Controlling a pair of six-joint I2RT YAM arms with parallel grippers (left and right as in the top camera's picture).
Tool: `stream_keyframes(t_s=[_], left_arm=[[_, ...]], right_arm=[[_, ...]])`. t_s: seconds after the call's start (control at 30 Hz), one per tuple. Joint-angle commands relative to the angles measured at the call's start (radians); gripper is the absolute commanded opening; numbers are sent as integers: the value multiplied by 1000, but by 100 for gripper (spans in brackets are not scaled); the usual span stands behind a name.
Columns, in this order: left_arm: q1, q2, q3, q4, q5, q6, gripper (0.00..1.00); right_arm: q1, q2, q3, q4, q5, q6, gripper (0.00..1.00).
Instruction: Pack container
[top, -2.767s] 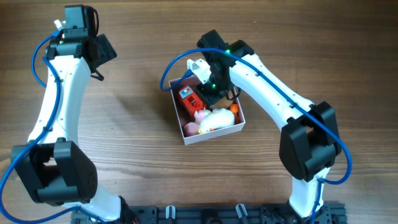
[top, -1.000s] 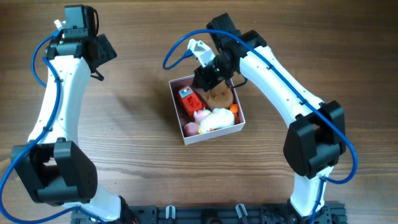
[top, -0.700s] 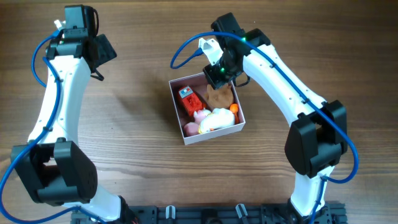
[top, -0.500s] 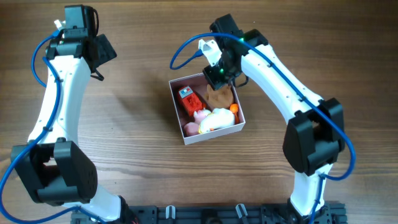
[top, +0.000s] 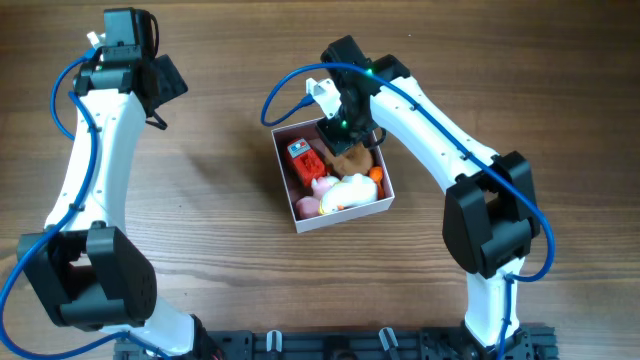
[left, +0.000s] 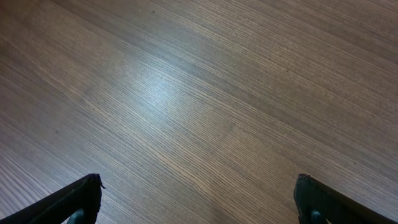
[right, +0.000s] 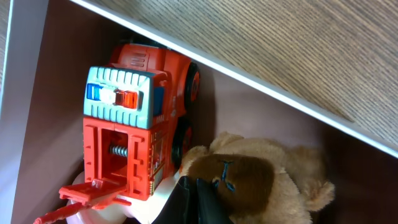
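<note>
The container (top: 340, 217) is a small white box with a pink inside (right: 43, 93), at the table's middle. It holds a red toy truck (top: 303, 157) (right: 134, 124), a brown plush bear (top: 354, 157) (right: 261, 180), a white plush (top: 348, 192) and a pink toy (top: 322, 187). My right gripper (top: 338, 135) (right: 194, 200) is shut, inside the box's far end. Its tips rest between the truck and the bear's head. My left gripper (top: 160, 95) (left: 199, 199) is open and empty over bare wood at the far left.
A small orange piece (top: 376, 174) lies by the box's right wall. The white box rim (right: 249, 74) runs just behind my right gripper. Wooden table (left: 199, 93) lies all around.
My right gripper was raised over the box's far right corner, then moved left and down into the box beside the bear. The left arm has not moved.
</note>
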Motion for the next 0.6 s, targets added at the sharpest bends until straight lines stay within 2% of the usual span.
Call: stream_keyframes(t_s=[0.0, 0.27, 0.57], left_arm=[[3, 4, -7, 0, -9, 9, 100], [3, 4, -8, 0, -9, 9, 100], [3, 4, -8, 0, -9, 9, 100]], right_arm=[[20, 43, -63, -12, 22, 10, 4], [45, 43, -160, 41, 21, -16, 4], [45, 43, -163, 55, -43, -16, 4]])
